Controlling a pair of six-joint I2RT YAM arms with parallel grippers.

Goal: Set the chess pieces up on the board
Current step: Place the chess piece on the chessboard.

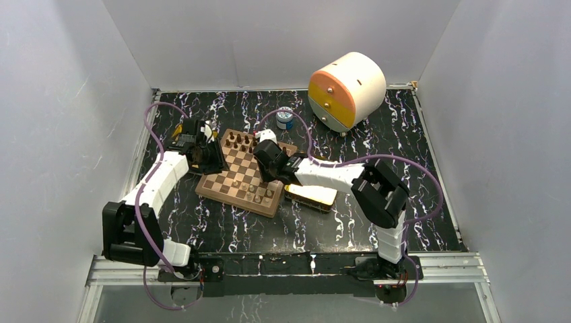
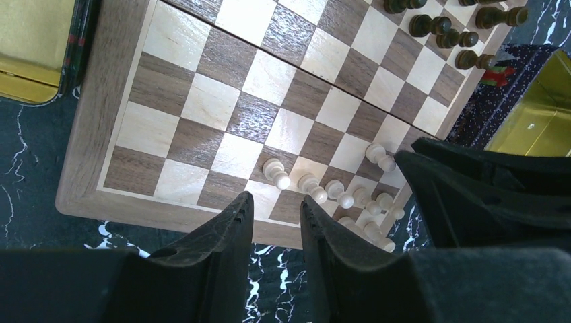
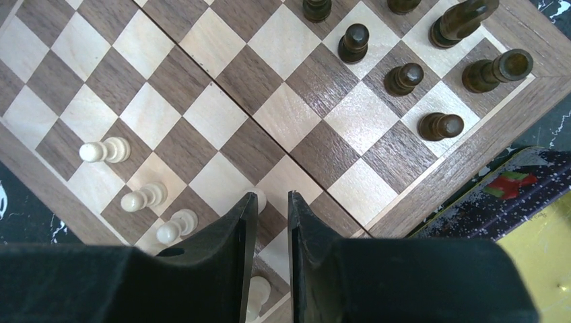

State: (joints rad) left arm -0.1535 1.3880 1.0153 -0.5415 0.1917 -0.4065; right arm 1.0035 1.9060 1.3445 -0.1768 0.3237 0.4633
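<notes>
Right gripper (image 3: pixel 273 196) hovers low over the board (image 3: pixel 464 160), jaws barely a slit apart, a standing pale pawn (image 3: pixel 258 199) tucked right at its tips, bottom centre of the wrist view; whether it pinches that pawn I cannot tell.

In the right wrist view, the right gripper (image 3: pixel 271 200) is hiding most of 1 pale chess piece (image 3: pixel 260 199) at 6 o'clock, and whether it is gripping that piece is not showing. The picture's edge is cutting off 2 dark chess pieces (image 3: pixel 316 8) at 12 o'clock. In the top view, the chessmen (image 1: pixel 237 142) are appearing too small to tell apart by kind.
</notes>
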